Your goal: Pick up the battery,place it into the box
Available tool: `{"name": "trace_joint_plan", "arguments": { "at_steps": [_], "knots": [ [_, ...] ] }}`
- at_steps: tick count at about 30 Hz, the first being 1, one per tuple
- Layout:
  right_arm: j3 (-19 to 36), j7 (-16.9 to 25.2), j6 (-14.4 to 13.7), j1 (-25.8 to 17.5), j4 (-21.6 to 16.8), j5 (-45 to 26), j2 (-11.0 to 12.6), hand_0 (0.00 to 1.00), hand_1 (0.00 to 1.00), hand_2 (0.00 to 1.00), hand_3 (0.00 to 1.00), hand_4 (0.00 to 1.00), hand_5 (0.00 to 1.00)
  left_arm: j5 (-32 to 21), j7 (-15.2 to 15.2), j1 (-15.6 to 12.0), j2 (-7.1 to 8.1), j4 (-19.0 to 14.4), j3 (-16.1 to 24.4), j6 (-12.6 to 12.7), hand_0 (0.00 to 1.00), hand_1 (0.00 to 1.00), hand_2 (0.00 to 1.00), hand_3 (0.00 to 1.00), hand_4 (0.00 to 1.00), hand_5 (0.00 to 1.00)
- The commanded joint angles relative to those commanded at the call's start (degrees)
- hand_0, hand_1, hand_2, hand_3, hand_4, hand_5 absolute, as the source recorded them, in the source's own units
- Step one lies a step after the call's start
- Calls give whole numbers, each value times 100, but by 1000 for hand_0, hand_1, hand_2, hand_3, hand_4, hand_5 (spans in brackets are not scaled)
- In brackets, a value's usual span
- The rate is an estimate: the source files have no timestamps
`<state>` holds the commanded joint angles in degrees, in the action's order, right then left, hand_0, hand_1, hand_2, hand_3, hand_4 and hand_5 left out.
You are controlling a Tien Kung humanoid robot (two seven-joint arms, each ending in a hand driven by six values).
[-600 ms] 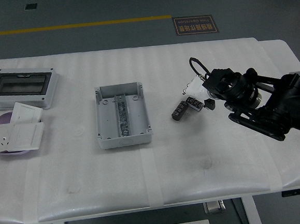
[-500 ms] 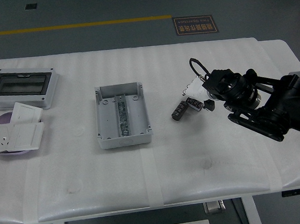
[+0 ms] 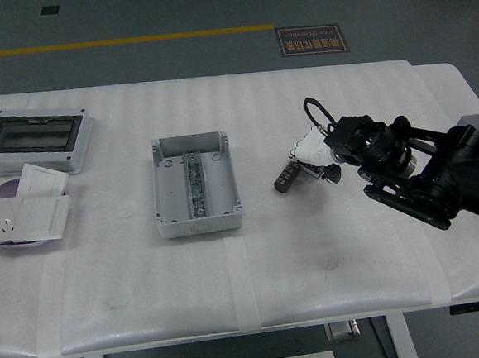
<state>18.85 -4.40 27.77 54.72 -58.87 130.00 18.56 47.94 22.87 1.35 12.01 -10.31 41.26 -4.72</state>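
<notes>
White counter [image 3: 255, 277], R arm in from right. Open grey box [image 3: 196, 185] sits mid-counter, well left of hand. R hand [image 3: 327, 150]: fingers [image 3: 307, 150] curled down onto dark battery [image 3: 287, 176] lying on counter; firm grip can't tell.

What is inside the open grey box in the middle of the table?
Inside the grey box a dark metal rail runs along the middle of the floor, with pale bare floor on both sides. No battery lies in it. What is under the rail is covered.
</notes>
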Motion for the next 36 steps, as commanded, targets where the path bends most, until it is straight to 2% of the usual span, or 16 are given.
{"name": "trace_joint_plan", "arguments": {
  "at_steps": [3, 4, 9, 10, 11, 19, 23, 29, 33, 36],
  "knots": [
    [16, 49, -28, -19, 47, 0, -18, 946, 850, 889, 942, 574, 9, -45, -16, 2, -1, 0, -41, 7, 660, 666, 619, 560, 424, 426],
    [22, 62, -32, -28, 68, 0, -25, 888, 759, 666, 667, 329, 23, -61, -22, 2, -2, 0, -55, 8, 660, 666, 619, 560, 424, 426],
    [41, 101, -74, -61, 160, 0, -43, 888, 759, 666, 667, 329, 23, -111, -54, -2, -7, 0, -97, 19, 660, 666, 619, 560, 424, 426],
    [34, 99, -102, -60, 168, 0, -41, 850, 724, 622, 650, 256, 20, -122, -60, -3, -8, 0, -105, 22, 659, 666, 619, 561, 424, 428],
    [27, 98, -133, -55, 171, 0, -37, 850, 724, 622, 650, 256, 20, -133, -66, -5, -7, 0, -111, 25, 659, 666, 619, 561, 424, 428],
    [-162, -21, -546, 32, 127, -68, 37, 841, 717, 618, 651, 230, 8, -219, -146, 2, -10, 0, -170, 71, 660, 666, 619, 561, 425, 429],
    [-537, -392, -977, 188, -129, -470, 193, 824, 701, 606, 649, 230, 2, -195, -147, -6, -32, 0, -150, 74, 659, 666, 619, 561, 425, 431],
    [-1301, -1176, -1933, 562, -830, -1457, 450, 802, 692, 600, 648, 252, 18, -128, -122, -44, -47, 0, -89, 63, 659, 666, 619, 561, 426, 440],
    [-1045, -1549, -2563, 560, -1356, -2157, 356, 802, 692, 600, 648, 252, 18, -142, -118, -58, -46, 0, -101, 63, 659, 666, 619, 561, 426, 440],
    [-645, -1625, -2968, 392, -1739, -2565, 99, 802, 694, 604, 651, 273, 39, -156, -118, -70, -49, 0, -119, 63, 659, 665, 619, 561, 426, 443]
  ]
}}
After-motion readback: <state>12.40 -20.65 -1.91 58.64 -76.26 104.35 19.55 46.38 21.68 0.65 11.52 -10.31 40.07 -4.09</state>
